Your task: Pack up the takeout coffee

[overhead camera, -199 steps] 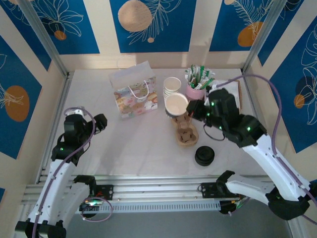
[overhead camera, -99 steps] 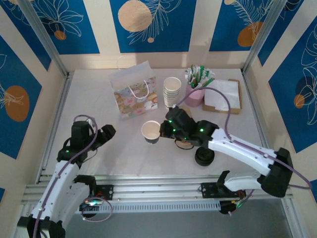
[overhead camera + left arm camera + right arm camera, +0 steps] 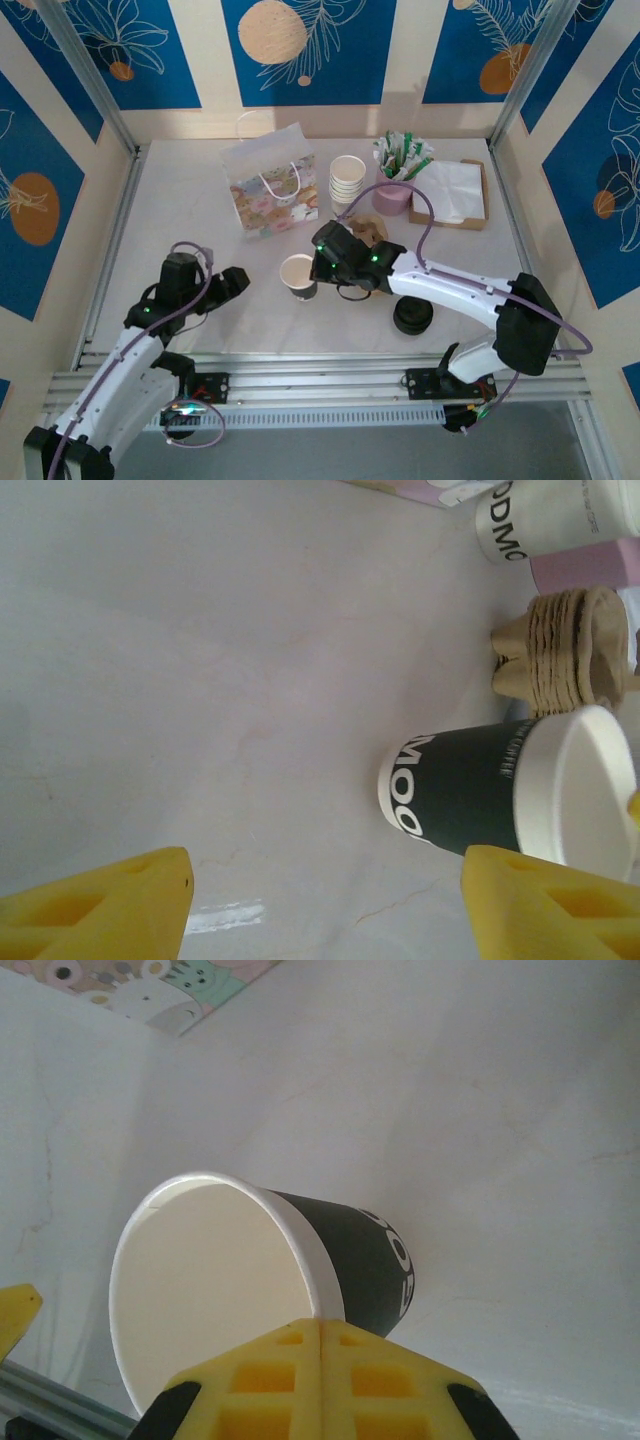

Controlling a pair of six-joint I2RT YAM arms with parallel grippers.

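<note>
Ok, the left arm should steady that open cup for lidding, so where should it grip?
Probably the dark band around the cup, from its left side, jaws level: it stands upright, and the right gripper pinches its rim on the right side.

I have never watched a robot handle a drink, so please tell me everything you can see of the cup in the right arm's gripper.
The paper cup is small, with a dark outer wall printed in white letters, a cream-white inside and a rolled white rim. It has no lid and looks empty. It is upright near the middle of the table, in front of the gift bag. The right gripper is shut on its rim, pinching the wall. Whether its base rests on the table I cannot tell.
</note>
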